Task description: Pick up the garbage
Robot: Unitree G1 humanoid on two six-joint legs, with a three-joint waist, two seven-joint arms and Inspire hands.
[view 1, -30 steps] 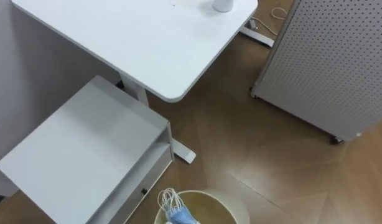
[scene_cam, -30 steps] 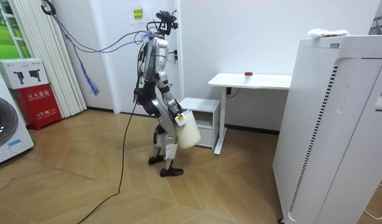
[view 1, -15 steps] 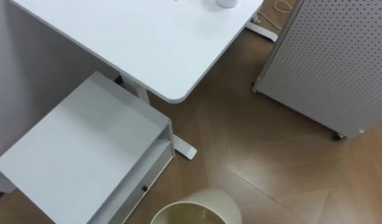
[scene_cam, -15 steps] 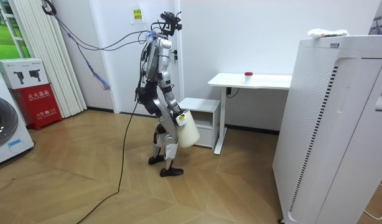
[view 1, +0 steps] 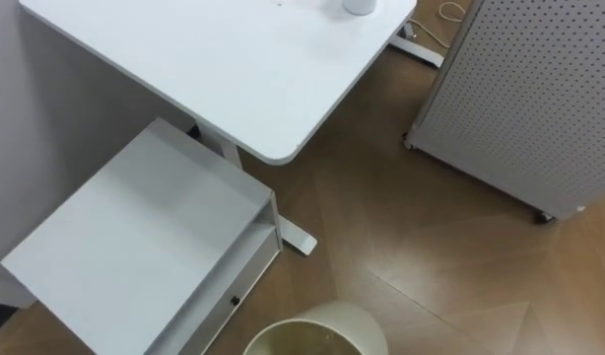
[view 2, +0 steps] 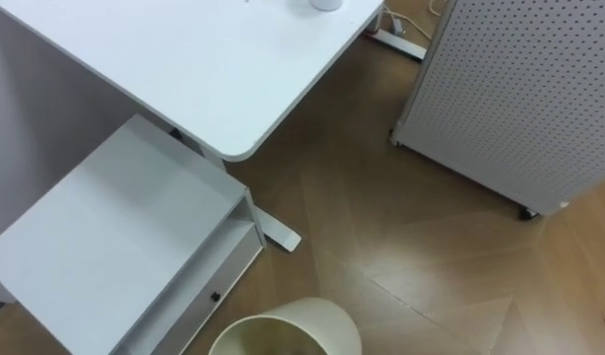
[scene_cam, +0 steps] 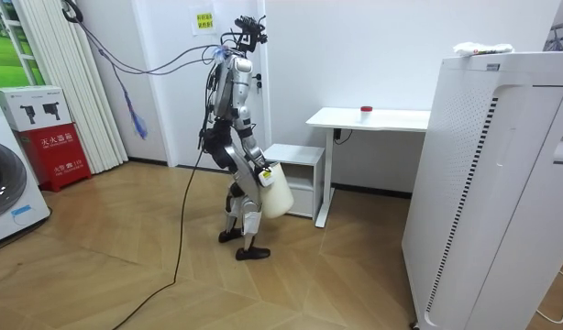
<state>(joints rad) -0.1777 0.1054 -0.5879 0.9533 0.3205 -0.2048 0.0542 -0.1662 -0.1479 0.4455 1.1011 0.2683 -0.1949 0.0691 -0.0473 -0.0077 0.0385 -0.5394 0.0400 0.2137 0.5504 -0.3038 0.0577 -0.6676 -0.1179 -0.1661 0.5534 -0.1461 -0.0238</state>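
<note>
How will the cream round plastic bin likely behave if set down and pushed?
The cream round plastic bin looks thin-walled, so probably light and stiff. It is taller than wide in the room view, so a high push may tip it. The smooth wooden floor would likely let it slide.

Cream bin (view 1: 334,319) sits about as high in the left eye view as one second ago; the blue-and-white litter then visible inside is now out of sight.
</note>
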